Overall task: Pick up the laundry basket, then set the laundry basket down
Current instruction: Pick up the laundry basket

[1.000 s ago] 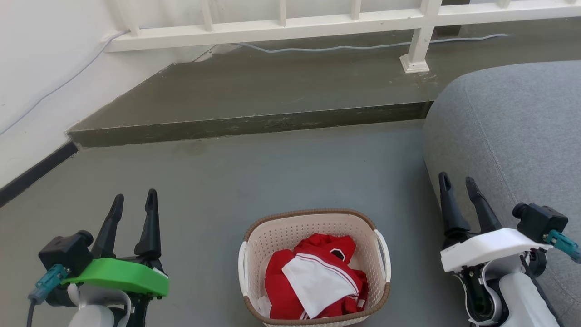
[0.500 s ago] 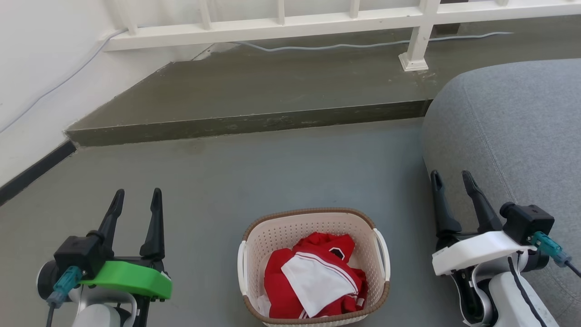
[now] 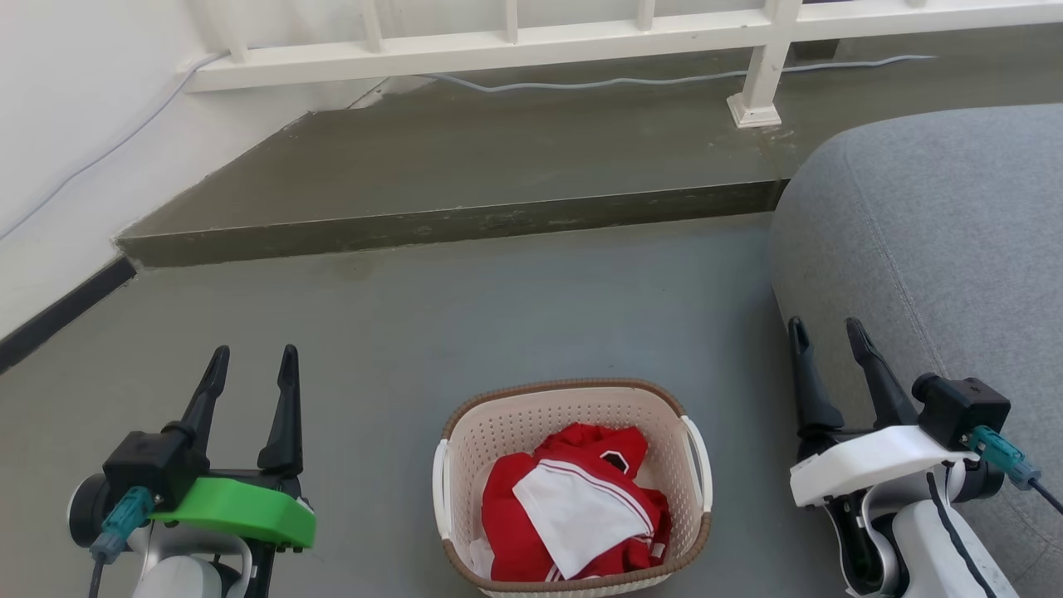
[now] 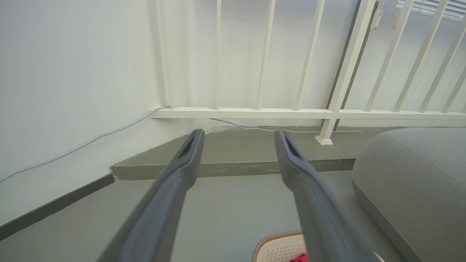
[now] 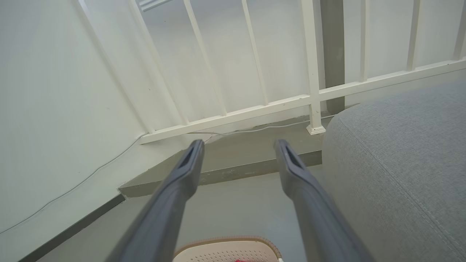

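Laundry basket (image 3: 515, 423) stands on grey floor (image 3: 498, 307), low centre in head view, between the two arms. Grey cushion (image 3: 938, 224) to its right, apart from it. Left end effector (image 3: 254, 355) and right end effector (image 3: 825, 325) flank it, clear of both handles, fingers parted, holding nothing. Red-and-white clothing (image 3: 573, 515) lies inside.

I find no legible text, brand, number or sign in any camera view from my remote station. A small dark patch (image 3: 616, 462) on the red garment (image 3: 511, 515) lying in the laundry basket (image 3: 531, 422) could be a badge, but it is too small for me to read.
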Available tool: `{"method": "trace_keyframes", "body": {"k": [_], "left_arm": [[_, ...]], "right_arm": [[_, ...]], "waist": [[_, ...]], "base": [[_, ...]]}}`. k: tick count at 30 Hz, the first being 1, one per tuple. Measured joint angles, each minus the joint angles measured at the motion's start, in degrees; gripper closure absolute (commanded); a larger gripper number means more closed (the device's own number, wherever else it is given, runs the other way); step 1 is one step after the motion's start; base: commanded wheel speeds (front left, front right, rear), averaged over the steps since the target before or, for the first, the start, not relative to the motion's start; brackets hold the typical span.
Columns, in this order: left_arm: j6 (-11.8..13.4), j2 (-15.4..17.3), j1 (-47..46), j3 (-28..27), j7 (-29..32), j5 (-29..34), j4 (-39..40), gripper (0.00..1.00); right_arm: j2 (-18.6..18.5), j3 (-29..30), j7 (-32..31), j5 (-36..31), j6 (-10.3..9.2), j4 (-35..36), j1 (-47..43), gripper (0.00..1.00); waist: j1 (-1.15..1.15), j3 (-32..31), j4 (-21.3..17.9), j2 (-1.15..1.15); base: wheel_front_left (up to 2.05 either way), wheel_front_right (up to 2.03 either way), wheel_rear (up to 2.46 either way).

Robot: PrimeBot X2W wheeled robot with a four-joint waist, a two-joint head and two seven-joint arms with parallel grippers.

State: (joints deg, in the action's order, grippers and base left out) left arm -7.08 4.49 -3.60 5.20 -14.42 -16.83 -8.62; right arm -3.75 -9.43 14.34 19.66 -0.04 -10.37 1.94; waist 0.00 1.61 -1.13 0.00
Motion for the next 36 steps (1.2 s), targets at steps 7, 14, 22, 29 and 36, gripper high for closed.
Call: {"method": "trace_keyframes", "body": {"k": [7,14,22,29,36], "left_arm": [[0.0,-0.1,0.0,-0.5,0.0,0.4,0.0,0.00],[0.0,-0.1,-0.1,-0.8,0.0,0.4,0.4,0.00],[0.0,-0.2,-1.7,-0.5,0.0,0.0,1.5,0.00],[0.0,0.2,-3.7,0.9,0.0,-1.2,2.2,0.00],[0.0,2.0,-6.5,2.7,0.0,-3.3,2.0,0.00]], "right_arm": [[0.1,0.0,0.0,-0.6,0.01,-0.3,0.0,0.00],[0.2,0.6,0.0,-1.5,-0.55,-0.3,0.3,0.00],[0.4,1.3,0.0,-1.5,-1.10,-0.1,1.2,0.00],[0.6,1.3,0.0,-1.5,-1.67,0.0,2.3,0.00],[0.8,0.7,0.0,-1.5,-2.19,0.0,4.8,0.00]], "waist": [[0.00,0.9,-0.3,0.00],[0.00,3.1,-0.9,0.00],[0.00,6.7,-1.5,0.00],[0.00,10.3,-2.0,0.00],[0.00,15.1,-2.5,0.00]], "base": [[0.00,0.00,0.00],[0.00,0.00,0.00],[0.00,0.00,0.00],[0.00,0.00,0.00],[0.00,0.00,0.00]]}}
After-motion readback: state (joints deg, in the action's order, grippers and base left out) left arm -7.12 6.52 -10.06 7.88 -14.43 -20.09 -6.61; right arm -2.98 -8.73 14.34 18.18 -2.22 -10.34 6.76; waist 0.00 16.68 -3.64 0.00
